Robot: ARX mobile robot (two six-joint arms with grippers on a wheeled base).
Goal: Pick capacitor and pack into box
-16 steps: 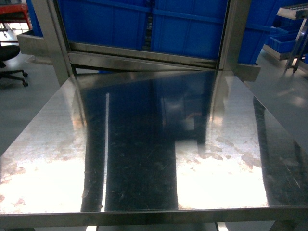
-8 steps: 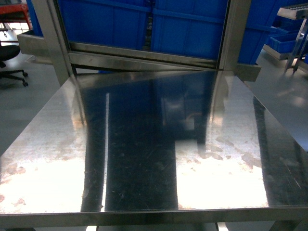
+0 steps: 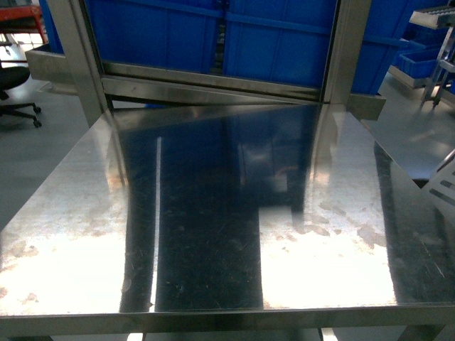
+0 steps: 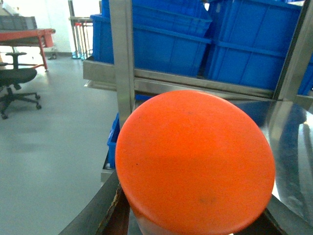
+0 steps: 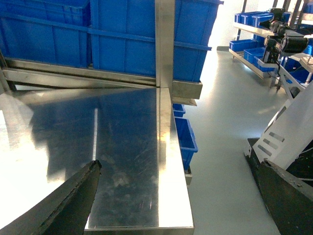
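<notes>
The capacitor point(image 4: 195, 161) fills the left wrist view as a big round orange end face with a pale body just under it. My left gripper point(image 4: 195, 218) is shut on it, with dark fingers point(image 4: 115, 213) pressing on both sides. It is held beside the steel table's left edge, in front of the rack post. My right gripper point(image 5: 176, 166) is open with nothing between its fingers, over the table's front right corner. The box is out of view. In the head view the steel table point(image 3: 213, 213) carries nothing.
Large blue bins point(image 3: 277, 42) stand on the steel rack behind the table. A rack post point(image 5: 165, 44) rises at the table's far right corner. A small blue bin point(image 5: 186, 139) sits below the right edge. An office chair point(image 4: 17, 81) stands far left. A white slotted part point(image 3: 442, 186) shows at the right edge.
A white slotted part has come into the head view at the right edge. The table and bins look the same.
</notes>
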